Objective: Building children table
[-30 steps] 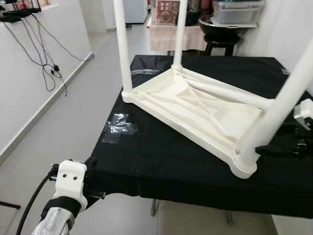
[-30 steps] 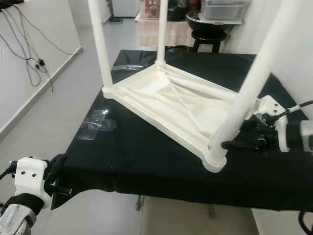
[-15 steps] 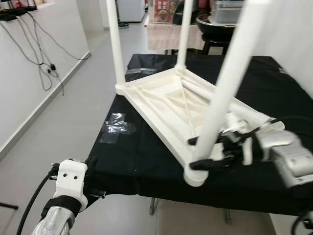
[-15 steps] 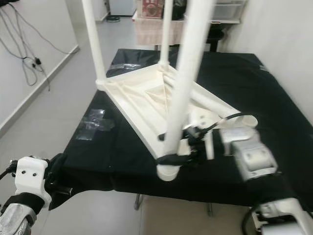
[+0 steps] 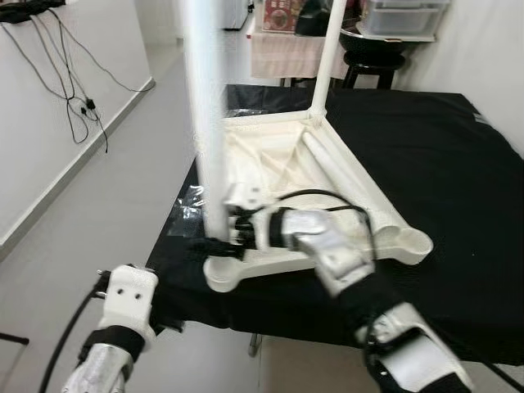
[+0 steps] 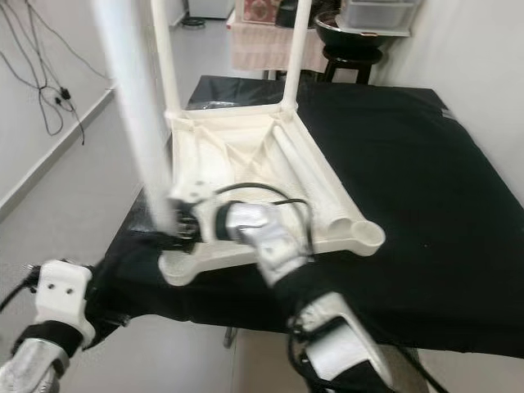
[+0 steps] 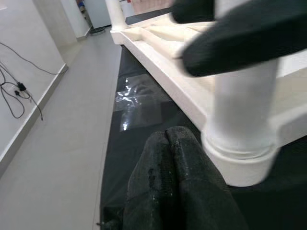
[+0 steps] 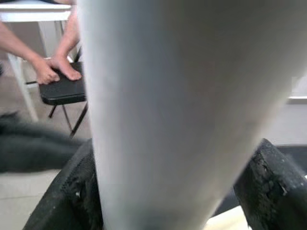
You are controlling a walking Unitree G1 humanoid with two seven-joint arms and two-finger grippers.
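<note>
A white children's table (image 5: pixel 278 164) lies upside down on the black-clothed worktable (image 5: pixel 458 164). My right gripper (image 5: pixel 217 243) is shut on the base of the near upright leg (image 5: pixel 205 123); in the right wrist view its black fingers (image 8: pixel 72 191) press both sides of that leg (image 8: pixel 182 110). Another leg (image 5: pixel 327 61) stands at the far corner. A loose leg (image 5: pixel 348 180) lies inside the frame, beside an empty corner socket (image 5: pixel 413 240). My left gripper (image 7: pixel 166 134) is shut on nothing, low at the worktable's front left corner, just short of the gripped leg's socket (image 7: pixel 240 148).
Clear tape (image 5: pixel 190 201) is stuck on the cloth left of the frame. A black stool (image 5: pixel 372 65) and shelves stand behind the worktable. Cables (image 5: pixel 82 106) hang on the left wall above open floor. A person's bare feet rest on a black chair in the right wrist view.
My right gripper has swung the gripped leg from the right side across to the left, turning the whole upturned table on the cloth. The left arm has stayed put.
</note>
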